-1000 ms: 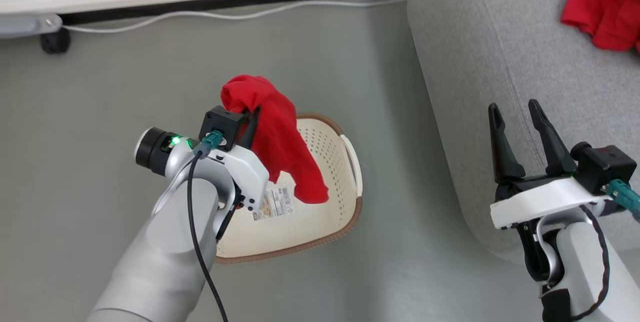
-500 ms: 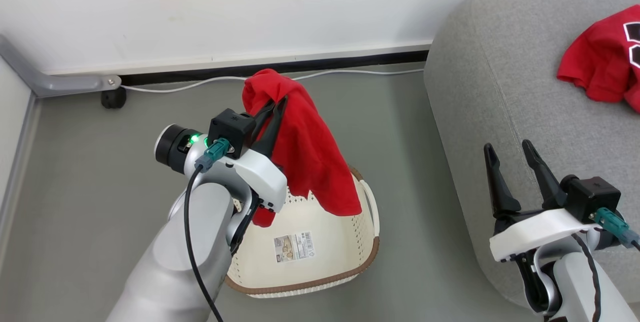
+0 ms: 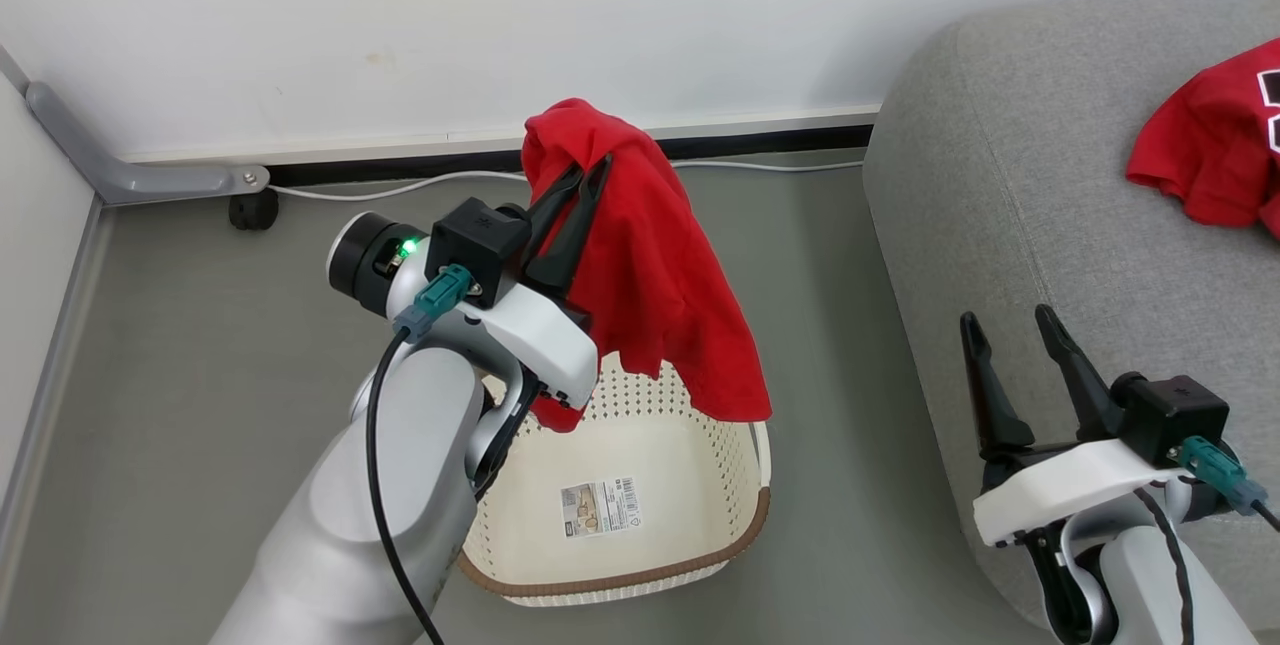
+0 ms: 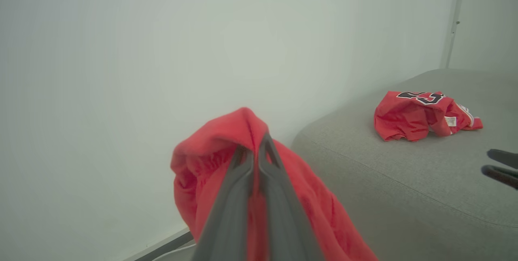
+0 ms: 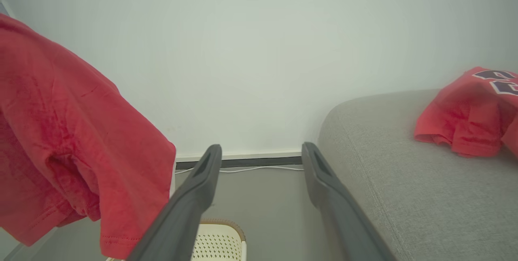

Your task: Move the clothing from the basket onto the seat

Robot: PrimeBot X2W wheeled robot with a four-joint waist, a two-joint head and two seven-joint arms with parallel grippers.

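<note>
On the grey floor [image 3: 200,325], left of the grey fabric-upholstered seat [image 3: 1000,225]: cream perforated plastic basket [image 3: 620,580], white wall [image 3: 600,15] behind it. Above the basket, the plain red soft garment [image 3: 660,255] hangs from the left gripper [image 3: 590,167]. On the seat, far right: red numbered jersey [image 3: 1215,160]. The right gripper [image 3: 1005,317] is by the seat's near edge.

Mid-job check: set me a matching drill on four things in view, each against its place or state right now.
1. plain red garment
2. jersey
3. basket
4. right gripper

A. open, holding nothing
B. lying on the seat
C. pinched in the left gripper, hanging in the air
D. standing on the floor

Pairs: 1-C, 2-B, 3-D, 4-A.
</note>
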